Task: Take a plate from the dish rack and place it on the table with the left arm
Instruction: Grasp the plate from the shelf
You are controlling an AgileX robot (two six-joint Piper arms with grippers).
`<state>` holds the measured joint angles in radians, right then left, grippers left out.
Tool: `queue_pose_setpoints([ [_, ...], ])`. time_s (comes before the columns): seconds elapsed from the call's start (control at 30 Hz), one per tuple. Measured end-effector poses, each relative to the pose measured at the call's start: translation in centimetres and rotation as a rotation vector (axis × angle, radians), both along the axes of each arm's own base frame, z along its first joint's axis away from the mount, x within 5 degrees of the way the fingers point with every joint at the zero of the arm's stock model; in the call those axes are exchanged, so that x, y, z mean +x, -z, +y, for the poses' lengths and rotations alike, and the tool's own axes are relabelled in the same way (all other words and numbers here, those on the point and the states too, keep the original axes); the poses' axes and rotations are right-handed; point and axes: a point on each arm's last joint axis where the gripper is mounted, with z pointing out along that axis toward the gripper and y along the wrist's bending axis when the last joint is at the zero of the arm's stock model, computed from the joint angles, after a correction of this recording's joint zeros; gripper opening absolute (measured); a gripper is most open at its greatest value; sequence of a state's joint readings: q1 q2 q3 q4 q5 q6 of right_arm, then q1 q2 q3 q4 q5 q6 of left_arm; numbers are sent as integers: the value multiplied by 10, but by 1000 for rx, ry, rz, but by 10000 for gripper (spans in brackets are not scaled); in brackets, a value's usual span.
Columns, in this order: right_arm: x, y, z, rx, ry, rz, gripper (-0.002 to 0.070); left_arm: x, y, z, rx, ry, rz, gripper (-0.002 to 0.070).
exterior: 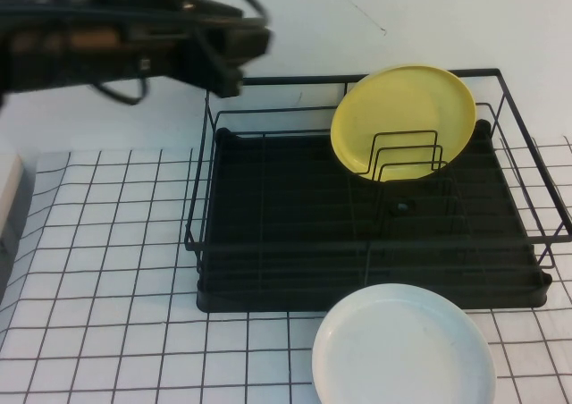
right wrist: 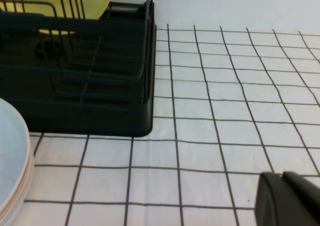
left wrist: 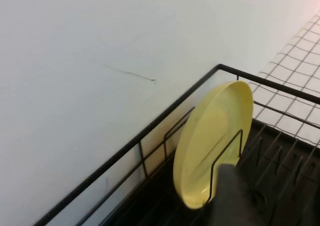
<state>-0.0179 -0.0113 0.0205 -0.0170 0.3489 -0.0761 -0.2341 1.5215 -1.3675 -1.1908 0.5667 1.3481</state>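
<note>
The yellow plate (exterior: 404, 120) stands on edge between the wire dividers at the back right of the black dish rack (exterior: 268, 234). My left gripper (exterior: 231, 63) hovers above the rack's back left corner, well to the left of the plate and apart from it. In the left wrist view the plate (left wrist: 212, 136) shows edge-on behind a divider wire, leaning against the rack's back rail. My right gripper (right wrist: 284, 182) is shut and empty, low over the gridded table (right wrist: 200, 136), to the right of the rack (right wrist: 75, 76).
A stack of round plates, a white one on top, lies flat on the table (exterior: 107, 243) just in front of the rack; its edge (right wrist: 12, 161) shows in the right wrist view. A pale object (exterior: 7, 198) sits at the left edge. A white wall rises behind the rack.
</note>
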Motion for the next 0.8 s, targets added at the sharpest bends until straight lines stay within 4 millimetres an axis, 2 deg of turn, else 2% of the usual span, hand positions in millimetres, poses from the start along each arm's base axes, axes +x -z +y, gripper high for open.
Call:
queue_pose_setpoints([
  [0.1,0,0,0,0,0,0,-3,27,13,-21,20,22,5,499],
  [0.17,0,0,0,0,0,0,-3,46,22,-34,43,17,-14,559],
  [0.27,0,0,0,0,0,0,-3,69,37,-53,71,27,-26,541],
  [0.37,0,0,0,0,0,0,-3,86,53,-69,91,50,-18,493],
  [0.47,0,0,0,0,0,0,-3,99,69,-80,103,66,-3,477],
  [0.63,0,0,0,0,0,0,-3,115,90,-87,142,76,6,474],
  [0.8,0,0,0,0,0,0,-3,128,103,-91,193,83,-13,470],
])
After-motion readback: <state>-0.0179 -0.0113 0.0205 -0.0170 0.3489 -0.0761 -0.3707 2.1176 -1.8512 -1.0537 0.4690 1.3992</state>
